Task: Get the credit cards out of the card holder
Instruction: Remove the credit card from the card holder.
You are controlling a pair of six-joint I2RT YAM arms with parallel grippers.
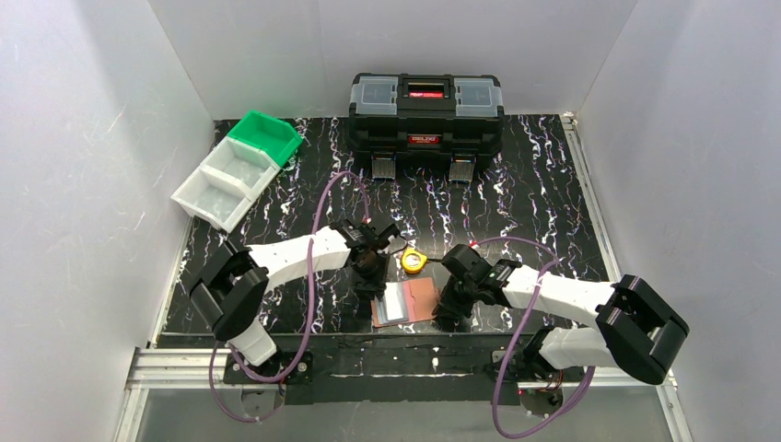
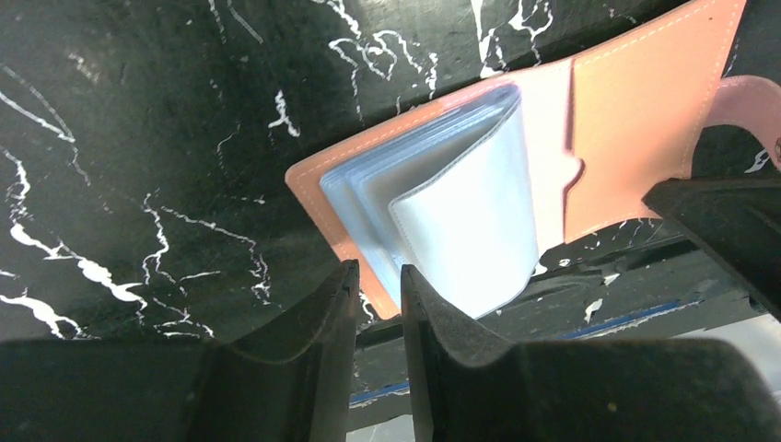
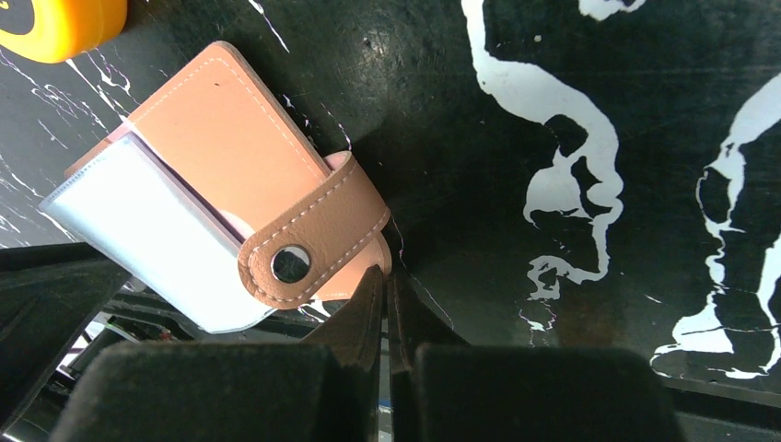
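Observation:
The tan leather card holder point(image 1: 406, 301) lies open near the table's front edge, between both grippers. Pale bluish sleeves point(image 2: 470, 221) fan up from its cover point(image 2: 635, 120). The credit cards are hidden; I cannot tell what the sleeves hold. My left gripper point(image 1: 370, 274) hangs over the holder's left corner. Its fingers point(image 2: 378, 272) stand a narrow gap apart, with the cover's edge showing between the tips. My right gripper point(image 1: 451, 310) is shut, its tips point(image 3: 385, 273) against the cover's edge point(image 3: 221, 120) just under the snap tab point(image 3: 304, 241).
A round yellow tape measure point(image 1: 413, 261) sits just behind the holder. A large black toolbox point(image 1: 425, 110) stands at the back. White bins point(image 1: 226, 180) and a green bin point(image 1: 267, 136) are at the back left. The table's front rail point(image 1: 387, 354) runs just in front of the holder.

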